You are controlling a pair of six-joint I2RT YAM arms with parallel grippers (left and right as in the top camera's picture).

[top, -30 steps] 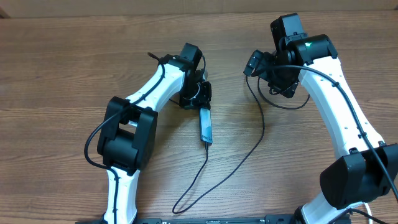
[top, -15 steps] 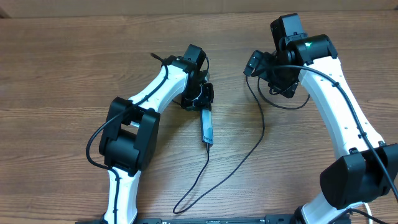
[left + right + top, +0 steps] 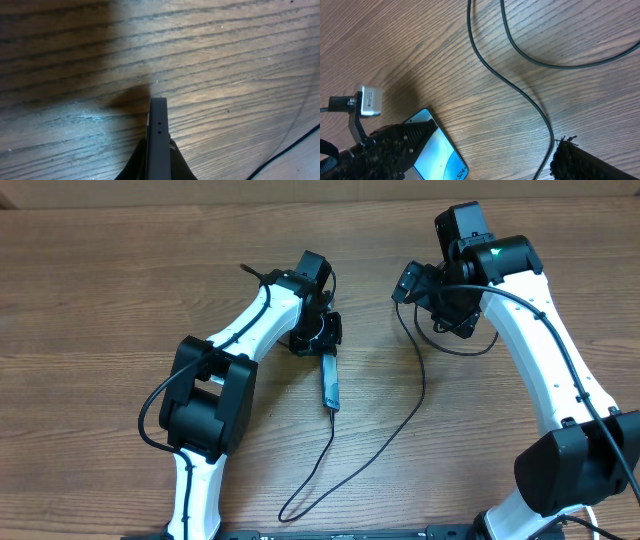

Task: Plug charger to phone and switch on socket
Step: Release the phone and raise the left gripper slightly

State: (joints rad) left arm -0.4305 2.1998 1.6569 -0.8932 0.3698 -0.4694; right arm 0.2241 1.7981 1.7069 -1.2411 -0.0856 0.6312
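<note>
My left gripper (image 3: 324, 343) is shut on the top end of the phone (image 3: 330, 385) and holds it tilted onto its long edge on the table. In the left wrist view the phone's dark edge (image 3: 158, 120) sticks out between the fingers (image 3: 159, 150). The charger cable (image 3: 400, 420) runs from the phone's lower end (image 3: 334, 412) down, loops near the front edge and climbs towards my right gripper (image 3: 410, 282). In the right wrist view that gripper (image 3: 495, 145) is open and empty, with the lit phone screen (image 3: 440, 157) by its left finger and the cable (image 3: 520, 92) on the wood. The socket is out of view.
A brown wooden table (image 3: 100, 300) lies under both arms. A small silver box on a bracket (image 3: 370, 101) shows at the left of the right wrist view. The charger's plug end is not visible.
The left gripper has shifted slightly and the phone looks narrower from above, turned more onto its edge. The right arm has not moved.
</note>
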